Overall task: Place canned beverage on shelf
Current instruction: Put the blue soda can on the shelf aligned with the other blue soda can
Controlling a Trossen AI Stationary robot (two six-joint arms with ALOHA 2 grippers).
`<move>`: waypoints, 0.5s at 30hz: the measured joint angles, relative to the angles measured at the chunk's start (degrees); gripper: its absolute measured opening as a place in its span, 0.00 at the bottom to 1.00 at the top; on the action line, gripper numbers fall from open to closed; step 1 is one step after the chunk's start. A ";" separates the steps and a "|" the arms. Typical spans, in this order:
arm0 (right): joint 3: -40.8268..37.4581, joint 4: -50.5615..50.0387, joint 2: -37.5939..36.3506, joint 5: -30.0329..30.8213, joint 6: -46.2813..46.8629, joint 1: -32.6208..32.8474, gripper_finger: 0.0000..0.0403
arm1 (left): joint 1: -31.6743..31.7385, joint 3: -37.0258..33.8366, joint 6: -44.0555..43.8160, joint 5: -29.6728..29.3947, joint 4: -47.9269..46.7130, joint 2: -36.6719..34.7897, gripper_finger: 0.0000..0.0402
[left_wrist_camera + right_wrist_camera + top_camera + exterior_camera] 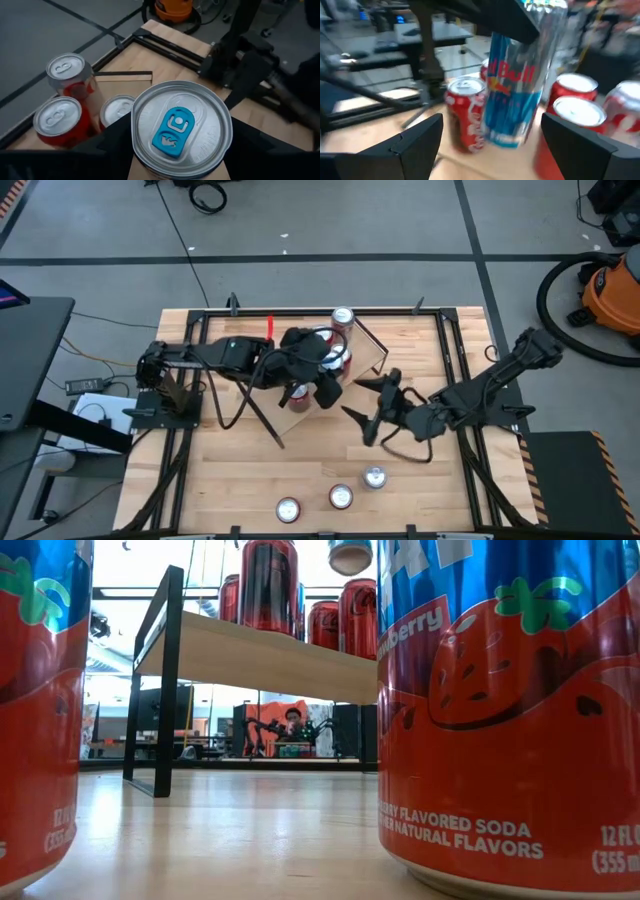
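Gripping a slim blue energy-drink can above the shelf, the left gripper is hovering beside red cans; the right gripper is moving in toward the held can, jaws wide

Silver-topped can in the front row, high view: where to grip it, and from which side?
Grip the silver-topped can across its round side wall, coming from the far-right. It stands upright, and the red-rimmed can crowds its near-left. The open right tool looks closest; the left tool holds the slim can.
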 joint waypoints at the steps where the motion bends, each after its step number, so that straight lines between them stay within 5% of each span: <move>1: 0.89 0.64 1.26 1.60 -1.32 -0.25 0.86 | -0.13 0.00 -0.57 -0.11 0.33 0.00 0.61; 15: 8.75 3.89 10.50 11.84 -3.34 -4.81 0.86 | -1.98 0.00 -8.38 -7.91 1.03 -0.04 0.61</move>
